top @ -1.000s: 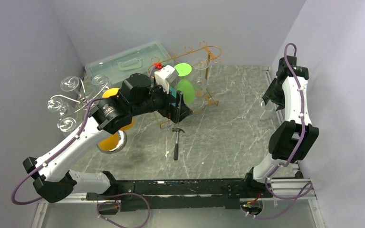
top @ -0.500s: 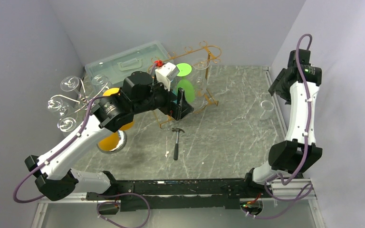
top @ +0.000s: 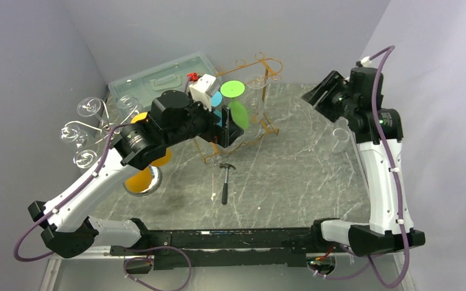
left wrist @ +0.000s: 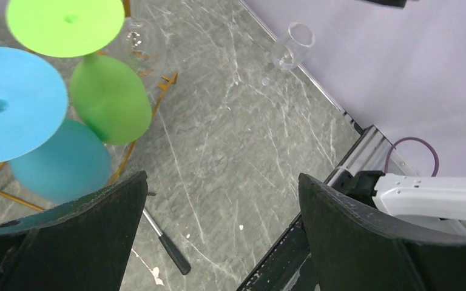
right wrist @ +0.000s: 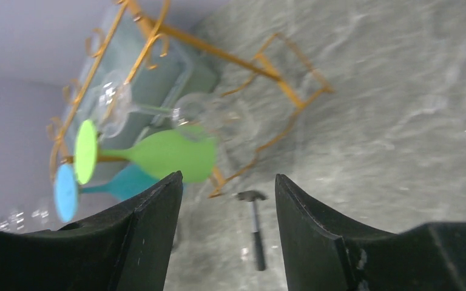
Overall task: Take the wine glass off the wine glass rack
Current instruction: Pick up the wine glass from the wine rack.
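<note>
The gold wire wine glass rack (top: pixel 266 65) stands at the back middle of the table. Hanging upside down on it are a green wine glass (top: pixel 238 114), a blue wine glass (left wrist: pixel 60 160) and clear ones (right wrist: pixel 112 103). My left gripper (top: pixel 229 126) hovers open just in front of the rack. In the left wrist view the left gripper (left wrist: pixel 222 177) holds nothing, and the blue bowl lies just beyond its left finger. My right gripper (top: pixel 318 94) is raised at the right, open and empty. In the right wrist view the right gripper (right wrist: pixel 228 177) faces the rack (right wrist: pixel 218 51) from a distance.
A clear glass (top: pixel 340 138) stands alone on the table by the right wall. A hammer (top: pixel 225 182) lies in front of the rack. A clear plastic bin (top: pixel 164 79) sits behind. A second rack with clear glasses (top: pixel 85 130) and yellow dishes (top: pixel 139 179) are at the left.
My right arm has lifted away from the clear glass by the right wall and swung up and left toward the rack. The left gripper shifted slightly left and back.
</note>
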`<control>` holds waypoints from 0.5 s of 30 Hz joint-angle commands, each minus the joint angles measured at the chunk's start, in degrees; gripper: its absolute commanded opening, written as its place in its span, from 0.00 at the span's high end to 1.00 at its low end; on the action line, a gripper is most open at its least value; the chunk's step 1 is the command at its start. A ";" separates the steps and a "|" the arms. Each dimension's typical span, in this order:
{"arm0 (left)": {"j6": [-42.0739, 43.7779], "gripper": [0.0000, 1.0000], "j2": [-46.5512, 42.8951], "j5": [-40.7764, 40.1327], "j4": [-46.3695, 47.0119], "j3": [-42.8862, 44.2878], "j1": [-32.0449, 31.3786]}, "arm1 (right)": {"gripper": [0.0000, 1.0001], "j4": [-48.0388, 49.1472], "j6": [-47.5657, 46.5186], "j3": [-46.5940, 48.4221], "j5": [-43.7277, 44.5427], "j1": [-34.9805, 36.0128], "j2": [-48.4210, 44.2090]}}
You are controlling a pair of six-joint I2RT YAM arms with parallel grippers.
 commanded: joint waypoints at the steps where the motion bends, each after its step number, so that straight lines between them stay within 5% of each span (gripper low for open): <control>1: -2.26 0.01 -3.62 -6.51 2.25 1.31 -0.05 | 0.42 18.23 13.12 -8.04 -6.27 6.23 -1.51; 15: -4.30 0.01 -6.53 -14.65 3.88 -0.60 -0.03 | 0.52 43.44 29.27 -23.08 0.98 16.96 -2.23</control>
